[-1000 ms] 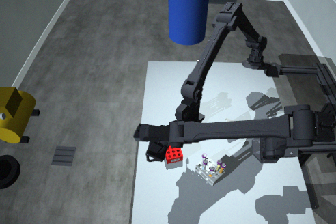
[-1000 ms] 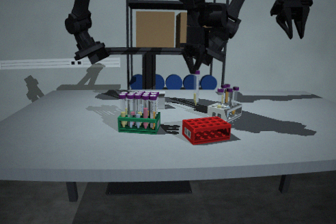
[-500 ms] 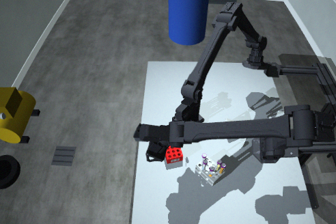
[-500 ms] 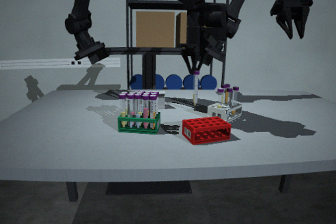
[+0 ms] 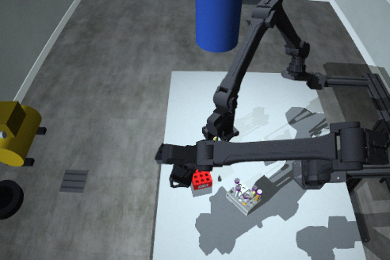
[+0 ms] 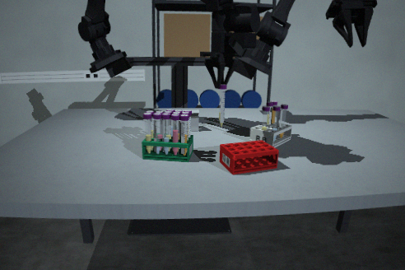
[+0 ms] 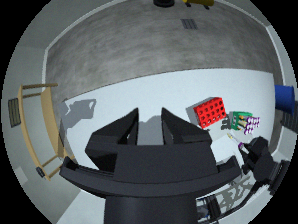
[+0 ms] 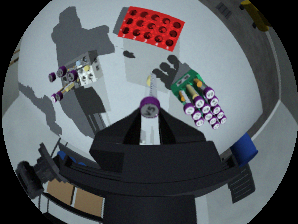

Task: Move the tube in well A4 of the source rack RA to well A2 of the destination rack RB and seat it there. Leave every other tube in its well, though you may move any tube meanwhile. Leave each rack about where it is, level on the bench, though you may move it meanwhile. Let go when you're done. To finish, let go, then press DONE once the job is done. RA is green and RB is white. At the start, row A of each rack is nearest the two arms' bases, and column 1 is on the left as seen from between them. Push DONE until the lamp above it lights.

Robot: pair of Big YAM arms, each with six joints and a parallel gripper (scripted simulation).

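Exterior view, left to right. Green rack (image 6: 168,158) (image 7: 241,114) (image 8: 186,83) on the counter (image 5: 181,238) (image 6: 90,181) (image 7: 150,87) (image 8: 40,60), filled with purple-capped tubes. Next, my right gripper (image 5: 216,138) (image 6: 221,84) (image 7: 240,146) (image 8: 149,111) — jaws closed on the purple cap of the task tube (image 6: 222,104) (image 7: 234,139) (image 8: 151,90), which hangs nearly upright above the counter. Then the red rack (image 5: 202,185) (image 6: 248,163) (image 7: 210,113) (image 8: 151,29), its wells unfilled; white rack (image 5: 238,204) (image 6: 254,136) (image 8: 90,75) behind, holding several tubes. Far right, raised — left gripper (image 5: 179,183) (image 6: 358,44) (image 7: 150,110), jaws partly open, nothing held.
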